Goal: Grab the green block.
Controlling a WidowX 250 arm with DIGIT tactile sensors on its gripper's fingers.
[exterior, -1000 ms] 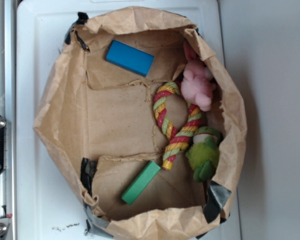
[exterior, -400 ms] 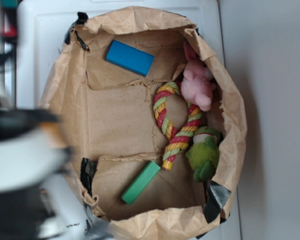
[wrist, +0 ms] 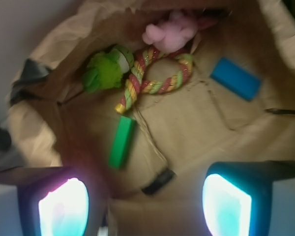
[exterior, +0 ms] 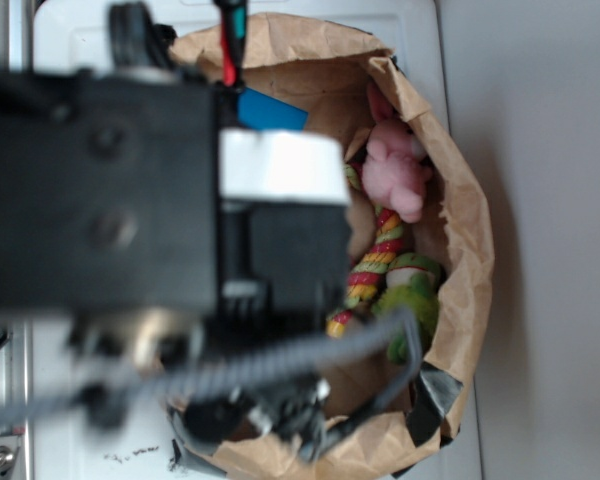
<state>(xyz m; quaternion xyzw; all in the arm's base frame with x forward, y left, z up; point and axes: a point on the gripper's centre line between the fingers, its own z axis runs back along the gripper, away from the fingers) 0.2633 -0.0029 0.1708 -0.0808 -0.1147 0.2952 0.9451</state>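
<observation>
The green block (wrist: 122, 142), small, flat and narrow, lies on the floor of a brown paper bag (wrist: 34, 128) in the wrist view. It sits just below the end of a striped rope toy (wrist: 152, 78). My gripper (wrist: 146, 209) is open above the bag's near edge, and its two glowing pads (wrist: 64, 209) stand wide apart with nothing between them. The block lies ahead of the pads and slightly left of the centre line. In the exterior view my arm (exterior: 110, 190) hides the green block.
A wider blue block (wrist: 235, 78) lies at the right of the bag floor. A fuzzy green frog (wrist: 105, 69) and a pink plush (wrist: 169, 32) rest against the far wall. Black tape (wrist: 158, 181) marks the near rim. The bag stands on a white surface (exterior: 70, 60).
My arm has swung in from the left and now hangs over the bag. It covers the bag's left and middle in the exterior view, green block included. The objects have not moved.
</observation>
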